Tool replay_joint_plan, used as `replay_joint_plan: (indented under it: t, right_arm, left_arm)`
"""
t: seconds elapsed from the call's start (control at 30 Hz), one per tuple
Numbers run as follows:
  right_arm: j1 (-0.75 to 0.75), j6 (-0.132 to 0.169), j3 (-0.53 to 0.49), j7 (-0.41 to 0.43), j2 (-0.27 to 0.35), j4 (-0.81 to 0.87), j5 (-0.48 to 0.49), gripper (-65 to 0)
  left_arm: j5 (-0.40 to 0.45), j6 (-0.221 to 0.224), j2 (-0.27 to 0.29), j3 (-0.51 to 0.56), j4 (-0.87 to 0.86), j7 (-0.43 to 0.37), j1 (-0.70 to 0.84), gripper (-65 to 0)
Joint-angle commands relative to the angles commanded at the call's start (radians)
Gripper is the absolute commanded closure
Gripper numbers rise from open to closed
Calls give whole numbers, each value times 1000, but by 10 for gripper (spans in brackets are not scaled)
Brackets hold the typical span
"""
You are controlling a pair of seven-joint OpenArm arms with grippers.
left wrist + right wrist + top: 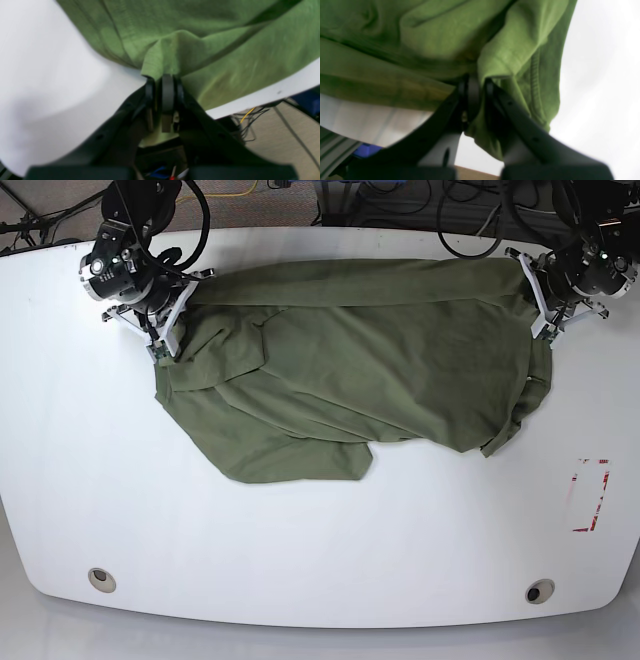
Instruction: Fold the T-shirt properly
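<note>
The T-shirt point(350, 370) lies rumpled across the far half of the white table point(300, 550). Both claws grasp its edges: the left gripper point(545, 330) at one end, the right gripper point(160, 345) at the other.

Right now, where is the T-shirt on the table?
In the base view the T-shirt lies bunched across the far half of the white table, pinched at opposite ends by the right gripper and left gripper.
</note>
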Motion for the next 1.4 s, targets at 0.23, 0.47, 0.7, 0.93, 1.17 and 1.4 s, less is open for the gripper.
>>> replay_joint_plan:
  t: [0.23,0.47,0.7,0.93,1.17,1.4]
  right_arm:
    - [0,0,0,0,2,-3,-8,-13]
    - [-2,0,2,0,2,-43,-9,-13]
    - [-2,0,2,0,0,-51,-8,-13]
    - [3,0,2,0,0,-55,-8,-13]
    - [14,0,2,0,0,-54,-8,-13]
    - [29,0,2,-3,0,-55,-8,-13]
  left_arm:
    - [-2,0,-43,-8,0,0,11,0]
    - [-2,0,-28,-78,52,0,14,0]
    - [-2,0,-8,-127,57,0,-8,0]
    - [-11,0,-38,-118,57,2,3,0]
    - [-175,0,-115,-104,61,61,18,0]
    - [-373,0,-224,-110,61,60,35,0]
